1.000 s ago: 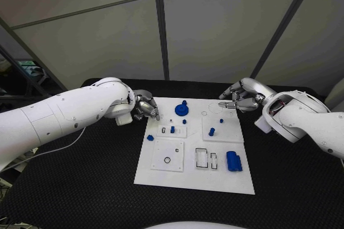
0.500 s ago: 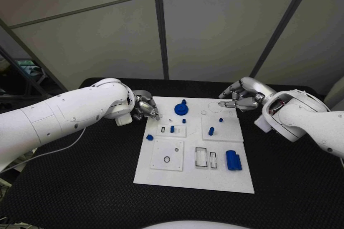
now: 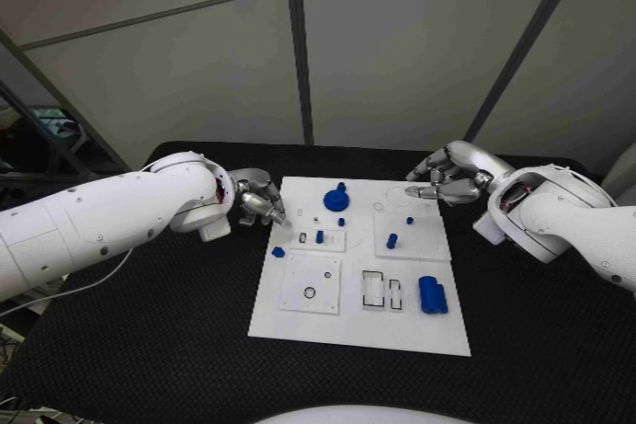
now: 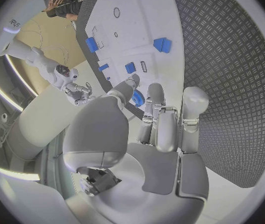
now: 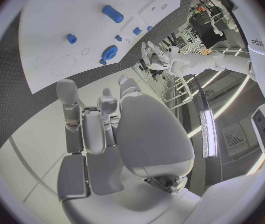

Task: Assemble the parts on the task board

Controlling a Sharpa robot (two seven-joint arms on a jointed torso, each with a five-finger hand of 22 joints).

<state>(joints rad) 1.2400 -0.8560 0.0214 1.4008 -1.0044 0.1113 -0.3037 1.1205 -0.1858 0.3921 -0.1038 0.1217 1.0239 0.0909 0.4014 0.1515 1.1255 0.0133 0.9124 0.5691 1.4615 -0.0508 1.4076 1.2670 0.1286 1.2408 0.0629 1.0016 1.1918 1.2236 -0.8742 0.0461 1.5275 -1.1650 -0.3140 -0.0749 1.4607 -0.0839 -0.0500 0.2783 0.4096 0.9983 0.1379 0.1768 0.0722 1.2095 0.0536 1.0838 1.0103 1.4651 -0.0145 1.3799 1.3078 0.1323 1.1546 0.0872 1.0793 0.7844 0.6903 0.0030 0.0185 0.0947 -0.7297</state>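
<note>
The white task board (image 3: 357, 327) lies flat in the middle of the black table (image 3: 146, 350), and the blue parts are scattered over it. Taking the blue round disc-shaped part (image 3: 336, 201) near the board's far edge as the marker: a small blue peg (image 3: 341, 223) stands just on the near side of it, another small blue piece (image 3: 320, 237) sits a little nearer still and toward the left arm's side, in a raised white block, and a small blue part (image 3: 278, 253) lies at the board's edge on that same side. Off toward the right arm's side of the disc stand two more small blue pegs (image 3: 392, 244) on a second raised block, and well nearer the robot than the disc lies a larger blue cylinder (image 3: 432, 296) on its side, beside two narrow rectangular slots. The left hand (image 3: 260, 203) hangs just beside the disc at the board's far corner, over the table edge of the board; its fingers (image 4: 160, 119) are drawn in together and nothing sits between them. The right hand (image 3: 448, 183) hovers near the board's opposite far corner, well apart from the disc, fingers (image 5: 87, 122) likewise curled close with nothing in them.
</note>
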